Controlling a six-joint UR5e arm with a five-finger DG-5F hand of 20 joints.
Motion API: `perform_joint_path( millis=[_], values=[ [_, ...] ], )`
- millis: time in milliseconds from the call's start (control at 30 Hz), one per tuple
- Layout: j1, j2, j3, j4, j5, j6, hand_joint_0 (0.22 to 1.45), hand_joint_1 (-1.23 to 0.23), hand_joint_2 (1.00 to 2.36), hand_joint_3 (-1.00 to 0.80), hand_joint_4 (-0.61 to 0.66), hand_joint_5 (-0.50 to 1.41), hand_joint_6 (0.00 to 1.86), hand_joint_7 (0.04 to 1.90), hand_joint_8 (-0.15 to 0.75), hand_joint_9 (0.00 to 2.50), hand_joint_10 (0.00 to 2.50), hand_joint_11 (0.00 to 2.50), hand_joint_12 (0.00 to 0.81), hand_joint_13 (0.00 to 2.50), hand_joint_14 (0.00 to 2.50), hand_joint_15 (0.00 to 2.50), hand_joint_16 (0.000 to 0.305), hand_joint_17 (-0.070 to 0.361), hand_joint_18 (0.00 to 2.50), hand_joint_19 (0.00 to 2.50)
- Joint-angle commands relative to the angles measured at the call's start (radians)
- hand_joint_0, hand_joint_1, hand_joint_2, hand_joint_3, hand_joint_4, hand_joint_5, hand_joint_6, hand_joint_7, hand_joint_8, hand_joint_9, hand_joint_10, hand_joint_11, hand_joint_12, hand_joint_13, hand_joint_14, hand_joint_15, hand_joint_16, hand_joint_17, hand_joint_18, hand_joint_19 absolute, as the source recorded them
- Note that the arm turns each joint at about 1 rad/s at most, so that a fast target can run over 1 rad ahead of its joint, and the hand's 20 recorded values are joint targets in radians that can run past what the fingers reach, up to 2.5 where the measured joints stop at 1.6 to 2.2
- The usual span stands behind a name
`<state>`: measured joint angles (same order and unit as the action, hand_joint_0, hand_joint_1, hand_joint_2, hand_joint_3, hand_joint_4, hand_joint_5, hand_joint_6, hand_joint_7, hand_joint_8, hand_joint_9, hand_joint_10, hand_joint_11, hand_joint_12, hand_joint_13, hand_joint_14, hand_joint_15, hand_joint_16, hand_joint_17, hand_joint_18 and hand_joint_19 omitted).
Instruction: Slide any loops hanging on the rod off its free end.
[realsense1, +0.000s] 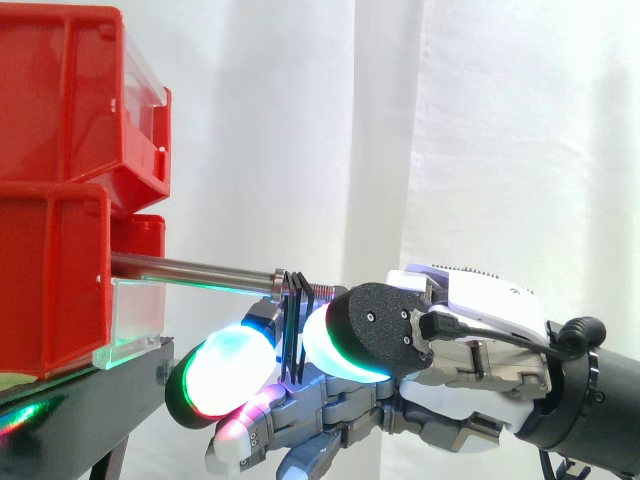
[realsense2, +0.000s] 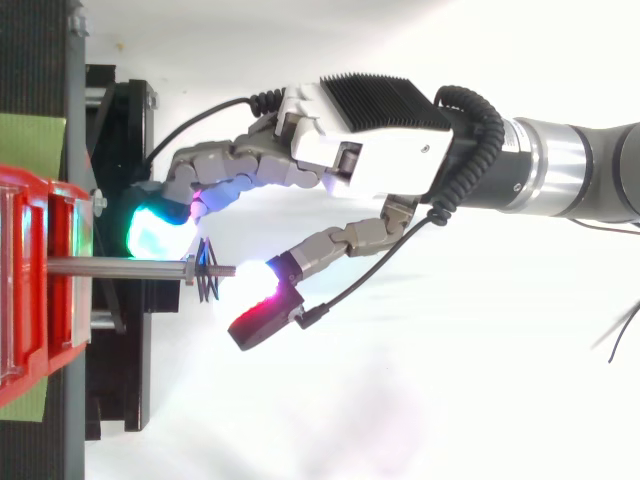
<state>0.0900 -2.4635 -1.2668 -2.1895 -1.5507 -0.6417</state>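
And there were the fingers, curled in narrow around the black loops. We saw one glowing pad on the bin side of them and the thumb on the free-end side, its pad lit white with a green rim. From above we had a cyan-green pad beside the rod, and the thumb's white and red glow sat just past the rod's tip.

The loops hung on the rod right by its threaded free end, not yet off it. Their lower part dropped between the pads.

The hand lay palm-in towards the rod. In the side view it sat low, mostly under rod height, and the arm came in from the right.

The rod ran level out of the red bins. Those were stacked on the black stand, with the white curtain behind it all.
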Motion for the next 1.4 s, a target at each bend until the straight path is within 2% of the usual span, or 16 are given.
perform_joint_path(
  millis=[0, 333, 1200, 1367],
  values=[
    [-0.004, 0.000, 0.001, 0.004, 0.000, 0.002, 0.62, -0.62, 1.01, -0.37, 0.24, -0.15, 0.50, 1.16, 0.299, 0.75, 0.01, 0.21, 0.297, 0.80, 0.00, 0.11, 0.047, 0.107, 0.92, 0.37],
    [-0.007, 0.000, 0.001, 0.016, 0.000, 0.002, 0.63, -0.65, 1.01, -0.37, 0.22, -0.15, 0.50, 1.27, 0.298, 0.77, 0.01, 0.22, 0.295, 0.82, 0.00, 0.11, 0.047, 0.105, 0.94, 0.37],
    [-0.007, 0.001, 0.001, 0.025, -0.014, -0.001, 0.64, -0.68, 1.01, -0.36, 0.20, -0.17, 0.67, 1.06, 0.297, 0.80, 0.01, 0.26, 0.291, 0.85, 0.00, 0.13, 0.047, 0.105, 0.96, 0.38],
    [-0.007, 0.000, 0.001, 0.025, -0.026, -0.001, 0.64, -0.68, 1.01, -0.35, 0.20, -0.19, 0.73, 0.97, 0.296, 0.80, 0.01, 0.26, 0.290, 0.85, 0.00, 0.13, 0.046, 0.105, 0.97, 0.39]
  ],
)
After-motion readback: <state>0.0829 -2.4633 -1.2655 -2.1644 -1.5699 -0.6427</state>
